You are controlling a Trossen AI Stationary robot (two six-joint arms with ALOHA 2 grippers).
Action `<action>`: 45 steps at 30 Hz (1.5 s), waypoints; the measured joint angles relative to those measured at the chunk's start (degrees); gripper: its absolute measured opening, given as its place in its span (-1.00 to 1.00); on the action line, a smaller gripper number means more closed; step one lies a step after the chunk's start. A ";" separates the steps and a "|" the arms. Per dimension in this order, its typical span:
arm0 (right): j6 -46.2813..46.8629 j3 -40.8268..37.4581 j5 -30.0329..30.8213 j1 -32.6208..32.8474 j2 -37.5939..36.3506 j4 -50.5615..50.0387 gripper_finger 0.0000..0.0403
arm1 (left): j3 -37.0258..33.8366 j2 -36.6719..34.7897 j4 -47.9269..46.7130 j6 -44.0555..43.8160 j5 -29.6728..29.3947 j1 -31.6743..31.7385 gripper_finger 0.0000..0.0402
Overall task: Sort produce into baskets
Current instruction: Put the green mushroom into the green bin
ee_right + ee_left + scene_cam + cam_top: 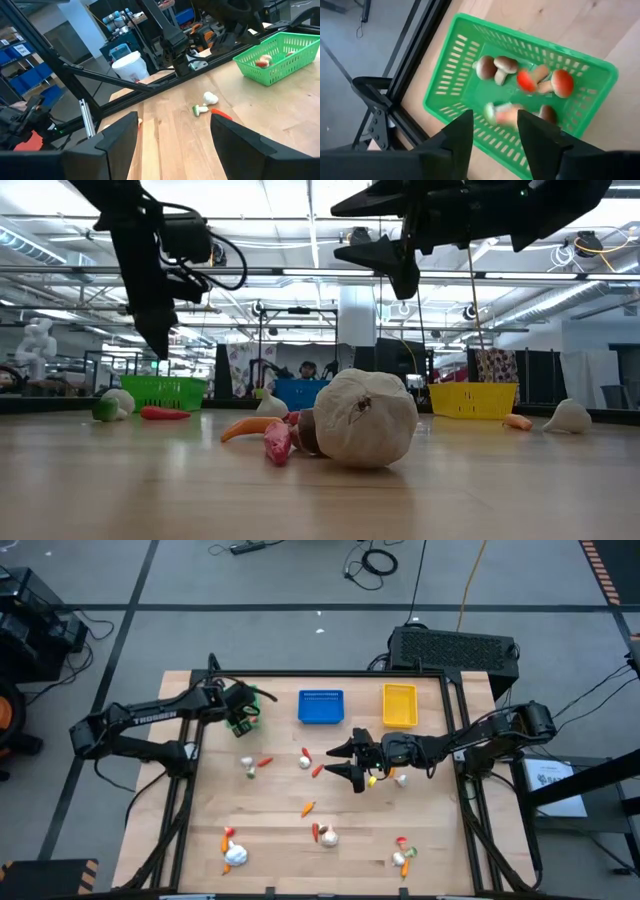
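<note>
The green basket [455, 65] stands at the table's far left and holds several toy mushrooms [495, 67] with brown and red caps. My left gripper [495, 132] hangs open right above it [240, 712]. A blurred green-pink piece [502, 114] shows in the basket between the fingers, apart from them. The blue basket [320, 707] and the yellow basket [399, 705] stand along the far edge. My right gripper [340, 764] is open and empty above the table's middle, pointing toward the left edge. Produce lies loose on the wood: a white bulb [250, 766], a red piece [264, 761], an orange piece [308, 808].
More produce lies near the front edge: a garlic bulb [235, 853], another with red pieces [326, 835] and small bits [403, 856]. A white bulb [401, 778] lies by my right wrist. A black box [452, 645] stands beyond the far edge. Metal frame rails run along both sides.
</note>
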 joint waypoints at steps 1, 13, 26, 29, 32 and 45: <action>0.01 0.00 0.00 0.00 0.00 -0.15 0.19 | 0.00 0.02 -0.04 0.00 0.00 0.04 -0.16; 0.02 0.00 0.00 0.00 0.00 -0.18 0.19 | 0.00 -1.69 -0.10 0.15 0.49 -1.94 -0.10; 0.26 0.00 0.02 0.00 0.00 -0.97 0.19 | 0.00 -6.36 -1.03 -12.31 25.18 -16.52 -0.11; 0.97 0.00 0.02 0.00 0.00 -1.00 0.19 | 0.00 -4.81 -1.45 -13.59 25.51 -20.96 -0.11; 1.31 0.00 0.02 0.00 0.00 -1.10 0.19 | 0.00 -3.45 -0.93 -13.62 26.19 -25.67 -0.11; 1.13 0.00 0.02 0.00 0.00 -1.48 0.19 | -1.91 -1.72 0.06 -15.15 18.51 -41.60 -0.11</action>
